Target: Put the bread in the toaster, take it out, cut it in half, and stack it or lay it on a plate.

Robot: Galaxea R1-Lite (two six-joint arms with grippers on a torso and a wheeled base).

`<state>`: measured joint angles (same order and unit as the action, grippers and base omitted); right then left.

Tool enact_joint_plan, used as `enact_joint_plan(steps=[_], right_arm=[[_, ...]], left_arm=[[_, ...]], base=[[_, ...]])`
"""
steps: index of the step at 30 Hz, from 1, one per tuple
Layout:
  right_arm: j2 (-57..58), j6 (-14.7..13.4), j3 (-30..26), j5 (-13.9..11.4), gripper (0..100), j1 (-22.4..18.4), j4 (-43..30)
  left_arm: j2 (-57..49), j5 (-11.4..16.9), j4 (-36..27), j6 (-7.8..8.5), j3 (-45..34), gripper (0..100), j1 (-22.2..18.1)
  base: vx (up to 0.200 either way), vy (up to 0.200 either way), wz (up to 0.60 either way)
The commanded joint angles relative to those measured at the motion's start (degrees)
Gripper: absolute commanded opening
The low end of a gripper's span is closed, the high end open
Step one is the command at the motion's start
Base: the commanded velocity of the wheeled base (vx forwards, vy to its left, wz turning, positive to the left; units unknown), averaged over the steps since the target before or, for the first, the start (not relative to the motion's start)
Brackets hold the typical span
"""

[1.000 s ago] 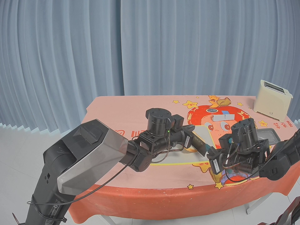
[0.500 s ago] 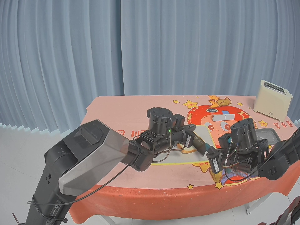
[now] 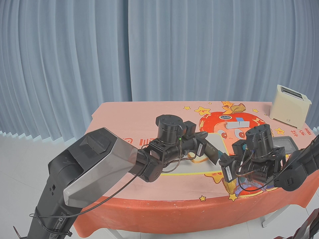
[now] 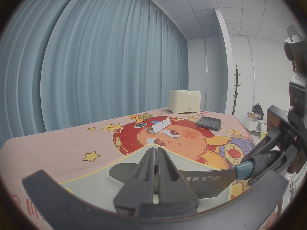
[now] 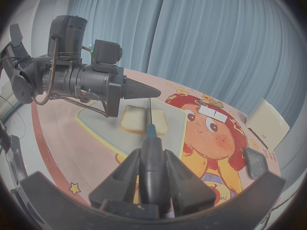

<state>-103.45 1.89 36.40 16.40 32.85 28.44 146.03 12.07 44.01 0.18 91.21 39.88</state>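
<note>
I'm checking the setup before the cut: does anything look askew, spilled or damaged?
Nothing stands out. The bread lies flat on the cutting board. The knife in the right hand crosses it near the middle. The shut left hand points beside the blade, and the toaster stands upright.

1. On the knife: a short line of pale print with a small emblem on the flat of the dark blade, close to the handle.
2. On the toaster, far right corner of the table: a small dark mark low on the front face, too small to read.
3. On the tablecloth:
   - Large red characters towards the front left, partly hidden by the left arm.
   - Red characters by the right edge, in front of the toaster.
   - A dark oval badge with tiny pale script on the cartoon's head, illegible.
   - Black letters low on the cartoon, cut off.
4. On the right arm: a white label with fine print, unreadable.
</note>
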Motion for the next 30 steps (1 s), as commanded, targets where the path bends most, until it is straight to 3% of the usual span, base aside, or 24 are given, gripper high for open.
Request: enact_joint_plan(steps=[1, 17, 30], right_arm=[[-1.3, 0.0, -0.4, 0.0, 0, -0.2, -0.3], [-0.4, 0.0, 1.2, 0.0, 0, -0.2, 1.2], [-1.8, 0.1, -0.6, 0.0, 0, -0.2, 1.4]], left_arm=[[-0.1, 0.1, -0.2, -0.01, 0.5, 0, 0.2], [-0.4, 0.1, 0.2, -0.01, -1.1, 0, -0.3], [-2.7, 0.1, -0.2, -0.01, 0.3, 0, 0.0]], base=[[0.0, 0.0, 0.0], [0.0, 0.0, 0.0], [0.0, 0.0, 0.0]])
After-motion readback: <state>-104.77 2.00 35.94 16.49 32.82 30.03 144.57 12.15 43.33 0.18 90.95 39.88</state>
